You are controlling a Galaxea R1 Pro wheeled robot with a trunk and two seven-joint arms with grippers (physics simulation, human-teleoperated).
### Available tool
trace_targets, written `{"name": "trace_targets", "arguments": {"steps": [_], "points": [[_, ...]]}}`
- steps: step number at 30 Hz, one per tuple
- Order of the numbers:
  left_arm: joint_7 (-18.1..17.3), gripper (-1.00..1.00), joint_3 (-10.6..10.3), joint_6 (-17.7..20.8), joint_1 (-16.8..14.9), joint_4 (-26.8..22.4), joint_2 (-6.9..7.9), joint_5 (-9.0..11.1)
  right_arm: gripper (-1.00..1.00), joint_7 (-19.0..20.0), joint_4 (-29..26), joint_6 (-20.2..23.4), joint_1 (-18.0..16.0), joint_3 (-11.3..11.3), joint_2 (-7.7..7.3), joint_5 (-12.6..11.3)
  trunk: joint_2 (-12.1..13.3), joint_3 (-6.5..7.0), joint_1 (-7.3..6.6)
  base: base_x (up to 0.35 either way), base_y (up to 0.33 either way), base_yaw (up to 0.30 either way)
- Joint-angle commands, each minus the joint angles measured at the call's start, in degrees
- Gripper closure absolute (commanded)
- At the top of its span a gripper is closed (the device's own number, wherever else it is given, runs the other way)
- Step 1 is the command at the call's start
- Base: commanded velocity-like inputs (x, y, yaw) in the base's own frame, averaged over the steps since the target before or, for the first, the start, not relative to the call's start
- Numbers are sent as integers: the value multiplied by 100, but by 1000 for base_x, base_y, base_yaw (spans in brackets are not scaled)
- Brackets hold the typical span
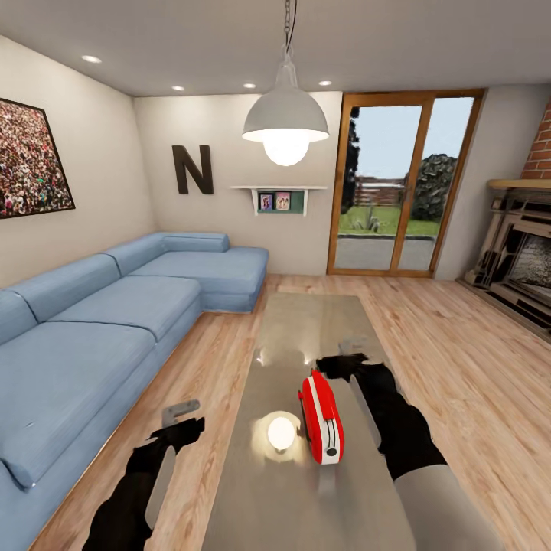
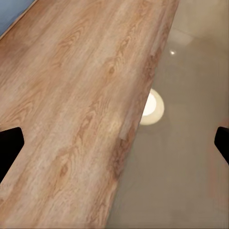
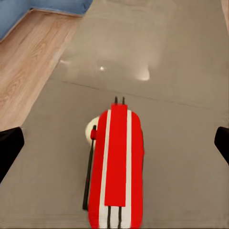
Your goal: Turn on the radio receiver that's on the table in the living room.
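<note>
The right gripper (image 1: 346, 366), spread open, is hovering just behind the radio (image 1: 321, 417), probably light, rigid, and easily toppled

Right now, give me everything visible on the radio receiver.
The radio receiver is a small glossy red box with rounded edges, a white end face with dark slots toward the camera, and white stripes along its top in the right wrist view. A thin dark antenna runs along one side. It stands upright on the table, its long axis along the table, beside the lamp's bright reflection. The right gripper hovers just beyond its far end, fingers spread; nothing but the table touches it.
</note>
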Motion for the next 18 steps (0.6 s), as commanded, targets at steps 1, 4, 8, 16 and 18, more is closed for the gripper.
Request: {"name": "trace_targets", "arguments": {"steps": [1, 4, 8, 16, 18], "points": [[6, -100, 0, 0, -4, 7, 5, 0, -100, 6, 92, 104, -72, 2, 12, 0, 0, 0, 0, 0, 0, 0], [34, -100, 0, 0, -22, 27, 7, 4, -100, 17, 455, 551, -426, 8, 45, -9, 0, 0, 0, 0, 0, 0], [45, -100, 0, 3, -27, 32, 4, -5, -100, -2, 607, 1064, -986, 7, 48, 2, 0, 0, 0, 0, 0, 0], [26, -100, 25, -93, -28, 366, 81, -580, -100, -24, 2219, 1203, -1897, 2, 23, 20, 0, 0, 0, 0, 0, 0], [22, -100, 22, -215, -28, 553, 83, -618, -100, -13, 2566, 1011, -2089, -2, -2, 19, 0, 0, 0, 0, 0, 0]]}}
